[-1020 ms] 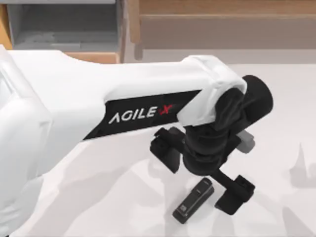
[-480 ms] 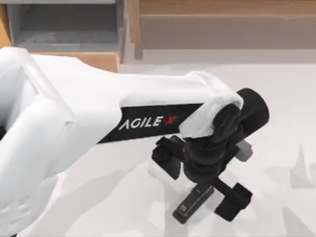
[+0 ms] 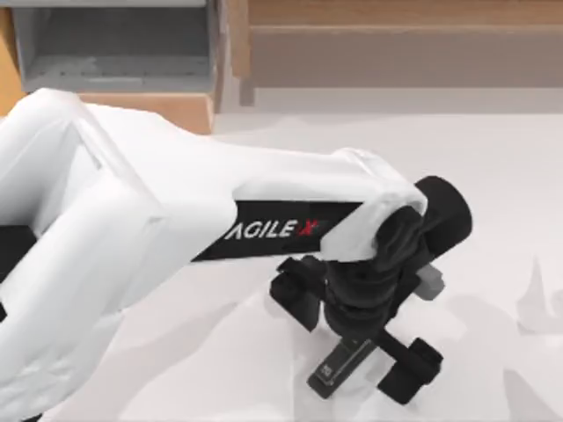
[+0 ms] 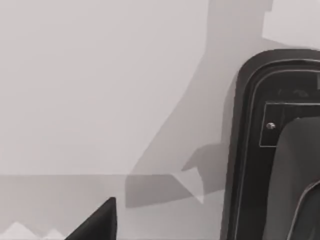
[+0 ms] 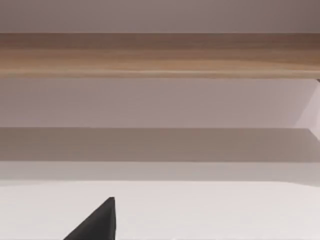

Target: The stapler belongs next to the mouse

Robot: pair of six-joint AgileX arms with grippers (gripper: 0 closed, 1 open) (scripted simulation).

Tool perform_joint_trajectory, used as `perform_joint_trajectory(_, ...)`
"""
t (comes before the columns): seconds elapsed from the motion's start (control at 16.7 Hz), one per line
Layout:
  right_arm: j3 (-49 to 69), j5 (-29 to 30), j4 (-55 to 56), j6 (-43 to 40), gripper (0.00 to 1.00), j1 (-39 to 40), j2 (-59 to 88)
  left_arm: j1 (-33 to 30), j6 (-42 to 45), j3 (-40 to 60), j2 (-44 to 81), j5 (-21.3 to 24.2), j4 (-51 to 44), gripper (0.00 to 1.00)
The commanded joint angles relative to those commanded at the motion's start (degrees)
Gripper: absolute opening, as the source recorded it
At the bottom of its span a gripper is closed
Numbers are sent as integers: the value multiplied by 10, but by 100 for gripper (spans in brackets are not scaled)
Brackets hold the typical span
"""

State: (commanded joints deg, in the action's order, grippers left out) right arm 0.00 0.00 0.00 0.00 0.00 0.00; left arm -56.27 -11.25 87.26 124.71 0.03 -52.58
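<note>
Reaching in from the left, the left arm (image 3: 176, 220) spans much of the top view, a white body with a black band lettered AGILEX, and its black left gripper (image 3: 356, 338) hangs low over the near edge of the pale surface (image 3: 510, 176), a little right of the middle. One stapler (image 3: 339, 365) lies there, a small black bar set on a slant; its near end with the pale label mark is plain to see, while its far end is covered by the wrist. Two fingers can be counted, one (image 3: 295, 290) on the far-left side of the stapler and one (image 3: 409, 369) on its near-right side, spread wide with the stapler between them. Whether either finger touches the stapler cannot be told from above.

From the left wrist view the stapler (image 4: 270, 150) shows close up as a long black body with a raised rim, a small silver rivet and a grey inner part, cut off by the frame, with bare surface (image 4: 100, 90) and a shadow beside it. A dark finger tip (image 4: 97, 222) pokes in at the frame's edge.

From the right wrist view come the pale surface (image 5: 200, 210), a wooden rail (image 5: 160, 55) beyond it, and one dark finger tip (image 5: 95, 222); the state of the right gripper's fingers cannot be told.
</note>
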Motion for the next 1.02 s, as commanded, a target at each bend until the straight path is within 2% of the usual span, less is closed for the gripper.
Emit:
perform_joint_trajectory(0.72, 0, 0, 0, 0, 100, 0, 0, 0, 0, 0, 0, 0, 0, 2)
perform_joint_trajectory(1.02, 0, 0, 0, 0, 100, 0, 0, 0, 0, 0, 0, 0, 0, 0)
